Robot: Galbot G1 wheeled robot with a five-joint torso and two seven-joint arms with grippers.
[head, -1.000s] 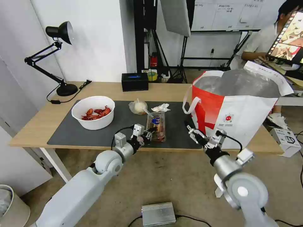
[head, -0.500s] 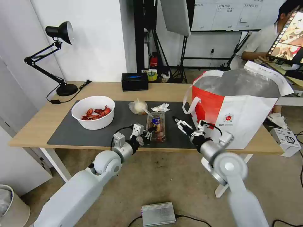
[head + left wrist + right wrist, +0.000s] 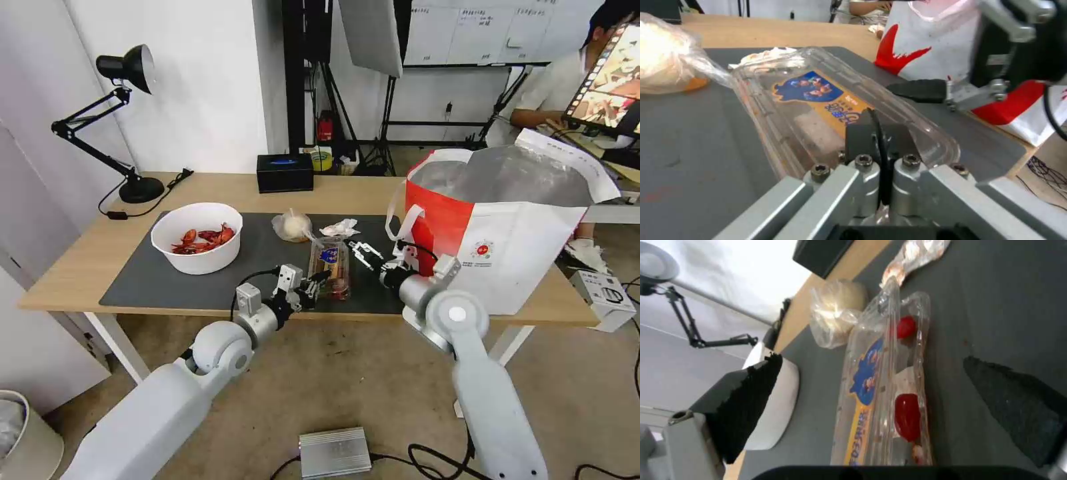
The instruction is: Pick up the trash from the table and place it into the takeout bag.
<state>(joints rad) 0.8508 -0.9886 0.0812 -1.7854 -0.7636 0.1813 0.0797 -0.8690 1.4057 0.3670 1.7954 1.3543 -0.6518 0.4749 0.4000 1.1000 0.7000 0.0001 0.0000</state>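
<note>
The clear clamshell tray (image 3: 330,265) with red scraps lies on the dark mat (image 3: 167,280), and my left gripper (image 3: 312,288) is shut on its near lip. In the left wrist view the shut fingers (image 3: 862,135) pinch the tray (image 3: 818,96) at its edge. My right gripper (image 3: 363,252) is open just right of the tray; its wrist view has the tray (image 3: 882,373) between the two spread fingers (image 3: 746,400). The white bowl (image 3: 197,238) of shells, knotted clear bag (image 3: 292,227) and tissue (image 3: 340,228) sit on the mat. The takeout bag (image 3: 507,227) stands open at the right.
A black box (image 3: 285,172) and a black desk lamp (image 3: 127,120) stand along the table's (image 3: 67,267) far side. The bag's white handle (image 3: 403,223) hangs close to my right wrist. A metal box (image 3: 335,452) lies on the floor below.
My right arm has swung left and forward from in front of the bag to beside the tray, gripper still open. The left gripper has stayed on the tray's lip.
</note>
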